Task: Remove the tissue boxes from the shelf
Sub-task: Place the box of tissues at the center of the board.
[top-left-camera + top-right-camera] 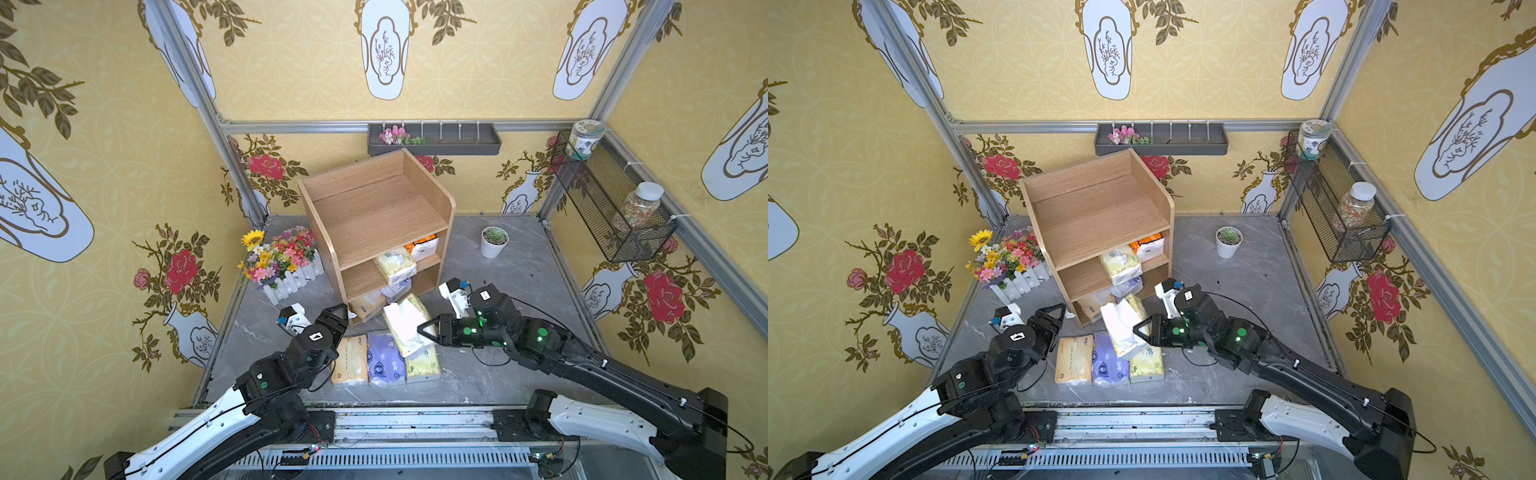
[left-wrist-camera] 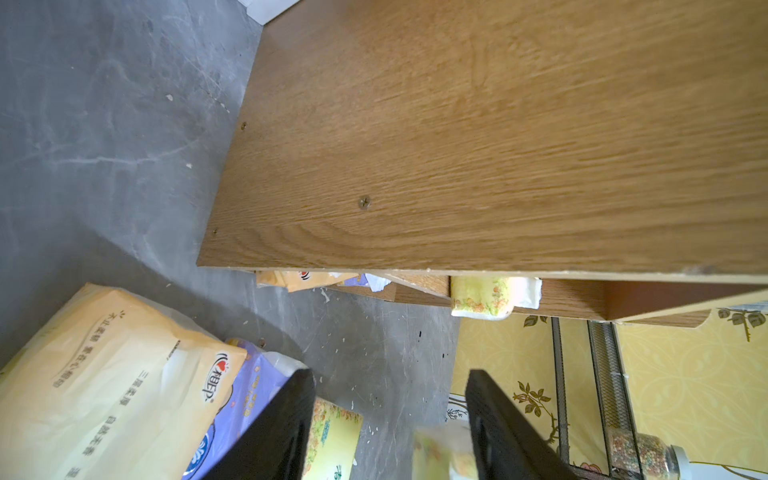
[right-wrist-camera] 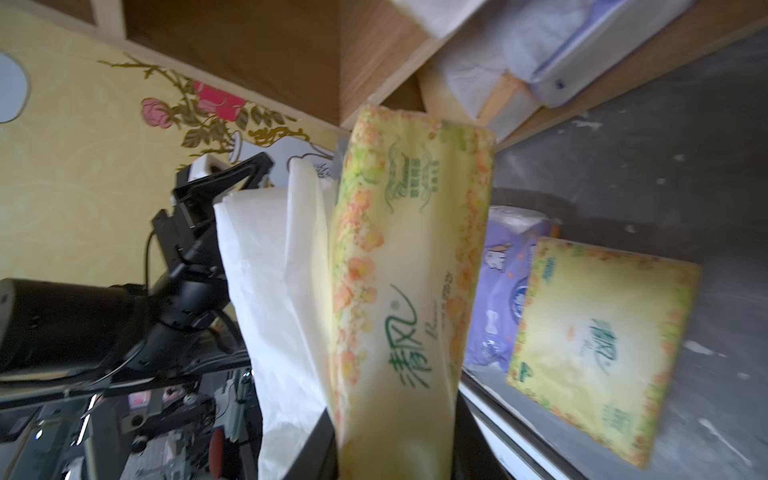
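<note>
Got the right gripper clamped on a pale yellow pack — hangs tilted at frame centre, long axis running up toward the shelf, over three packs lying on the tabletop. Worth eyeing the left gripper: jaws apart, empty, and nearer the tan pack in the bottom tier, just to that pack's left. Looks like four more left to pull.
</note>
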Tool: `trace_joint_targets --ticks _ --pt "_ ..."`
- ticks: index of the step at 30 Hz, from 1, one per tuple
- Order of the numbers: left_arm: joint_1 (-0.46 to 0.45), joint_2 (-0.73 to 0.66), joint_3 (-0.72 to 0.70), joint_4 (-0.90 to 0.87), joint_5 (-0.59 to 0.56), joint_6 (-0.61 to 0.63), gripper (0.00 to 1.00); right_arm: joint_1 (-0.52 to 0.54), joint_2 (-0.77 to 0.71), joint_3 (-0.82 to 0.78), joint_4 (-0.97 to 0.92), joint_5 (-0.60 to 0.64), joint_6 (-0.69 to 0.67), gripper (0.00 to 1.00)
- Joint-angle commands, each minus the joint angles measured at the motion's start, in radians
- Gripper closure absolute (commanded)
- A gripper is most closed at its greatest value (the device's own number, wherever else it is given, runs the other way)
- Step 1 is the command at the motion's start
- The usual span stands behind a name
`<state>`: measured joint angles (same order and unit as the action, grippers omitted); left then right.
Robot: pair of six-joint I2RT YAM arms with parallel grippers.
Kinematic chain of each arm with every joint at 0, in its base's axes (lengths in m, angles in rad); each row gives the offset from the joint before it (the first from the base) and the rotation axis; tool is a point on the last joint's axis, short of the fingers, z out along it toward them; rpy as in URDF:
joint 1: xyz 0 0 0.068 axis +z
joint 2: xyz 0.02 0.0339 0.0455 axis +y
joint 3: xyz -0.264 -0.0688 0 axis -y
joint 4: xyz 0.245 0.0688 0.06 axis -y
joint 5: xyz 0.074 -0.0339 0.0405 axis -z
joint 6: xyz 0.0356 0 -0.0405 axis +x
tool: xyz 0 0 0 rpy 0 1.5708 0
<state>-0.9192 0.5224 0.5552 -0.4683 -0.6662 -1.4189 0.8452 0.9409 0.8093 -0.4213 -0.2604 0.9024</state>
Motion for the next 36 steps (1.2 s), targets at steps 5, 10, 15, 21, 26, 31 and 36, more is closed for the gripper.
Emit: trace_joint_targets --ticks 5,10,15,21,26,31,36 --pt "0.001 -0.002 -0.009 0.039 0.010 0.024 0.37 -0.165 -0.104 -0.042 -0.338 0.114 -0.116 0.73" --pt "0.001 0.002 -0.021 0.049 0.019 0.026 0.37 -0.189 -0.110 -0.054 -0.452 0.174 -0.138 0.74" --pt "0.001 -0.011 -0.066 0.108 0.036 0.030 0.37 -0.189 -0.114 -0.128 -0.416 0.125 -0.131 0.74" --pt "0.001 -0.011 -0.094 0.157 0.054 0.031 0.38 -0.189 -0.156 -0.244 -0.254 0.079 -0.106 0.72" --pt "0.001 -0.007 -0.081 0.154 0.053 0.044 0.38 -0.195 -0.184 -0.370 -0.084 -0.009 -0.051 0.71" --pt "0.002 -0.004 -0.087 0.170 0.052 0.043 0.38 -0.210 -0.202 -0.424 -0.058 0.016 -0.055 0.57" --pt "0.003 0.005 -0.084 0.182 0.055 0.049 0.38 -0.216 -0.156 -0.402 -0.124 0.075 -0.070 0.29"
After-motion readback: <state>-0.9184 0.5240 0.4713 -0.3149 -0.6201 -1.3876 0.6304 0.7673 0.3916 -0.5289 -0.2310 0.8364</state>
